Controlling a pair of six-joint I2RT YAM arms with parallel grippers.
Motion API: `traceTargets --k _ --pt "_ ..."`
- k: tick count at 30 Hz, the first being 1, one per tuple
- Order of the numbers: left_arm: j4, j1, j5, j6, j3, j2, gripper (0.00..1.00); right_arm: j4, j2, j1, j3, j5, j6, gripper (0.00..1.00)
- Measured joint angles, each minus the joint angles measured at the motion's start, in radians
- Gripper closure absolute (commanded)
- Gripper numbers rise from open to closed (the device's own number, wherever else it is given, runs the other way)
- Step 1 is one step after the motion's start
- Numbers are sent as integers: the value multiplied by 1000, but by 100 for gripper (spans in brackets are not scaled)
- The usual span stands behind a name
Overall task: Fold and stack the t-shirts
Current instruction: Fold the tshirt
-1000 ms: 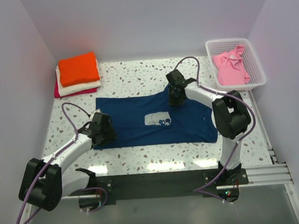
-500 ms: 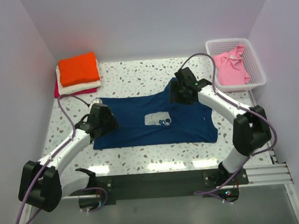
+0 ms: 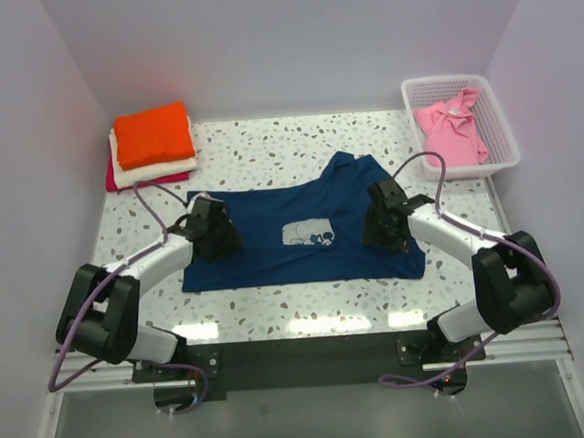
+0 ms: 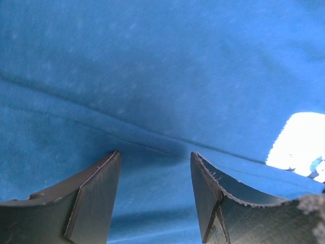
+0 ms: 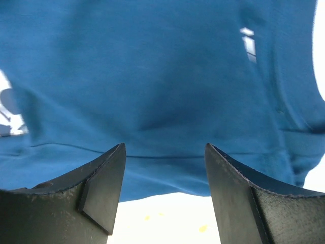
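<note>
**Right fingers let go and shift to the tee's right side**

Nearest the bases, both arms reach low over the flat navy blue cotton t-shirt [image 3: 275, 260], which lies spread on the speckled white table [image 3: 267, 151], its small white chest graphic [image 3: 311, 234] facing up.

The left fingers [image 4: 94, 195] stand partly open over the tee's left portion, a soft crease running across the cloth just beyond the tips. Nothing is gripped. A second ago they sat nearer the tee's left edge.

The right fingers [image 5: 101, 190] are spread wide and hold nothing, with blue cloth ahead of them and bare table showing under the tee's near edge. A second ago they were pinched at the tee's far edge; they have since opened and moved to its right side. The navy flap [image 3: 354, 167] they left now lies flat, jutting past the far edge.

Farther back, the folded orange tee [image 3: 154, 133] tops the cream tee [image 3: 153, 172] and the magenta tee [image 3: 167, 179] in the far left corner. At far right the crumpled pink tee [image 3: 451, 133] lies in the white plastic lattice basket [image 3: 509, 154]. Neither has moved.
</note>
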Motion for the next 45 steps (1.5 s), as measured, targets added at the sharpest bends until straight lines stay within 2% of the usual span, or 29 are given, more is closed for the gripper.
traceTargets --k 14,23,29,33,37,41,45 --pt "74 0 -27 -102 -176 -155 38 -2 -179 -102 -221 -58 55 35" --pt "9 0 -29 -135 -278 -333 37 -169 -398 -152 -264 -97 72 36" --pt "-52 0 -27 -134 -306 -409 36 -253 -463 -152 -249 -116 67 36" --pt "-132 0 -44 -106 -243 -382 35 -264 -399 -152 -113 -138 16 36" --pt "-213 22 -103 -80 -54 -299 35 -180 -291 -151 84 -148 -50 36" --pt "-212 134 -143 -55 154 -164 36 -49 -158 -151 246 -169 -128 36" --pt "-227 217 -221 -49 296 8 37 77 24 -151 384 -175 -200 37"
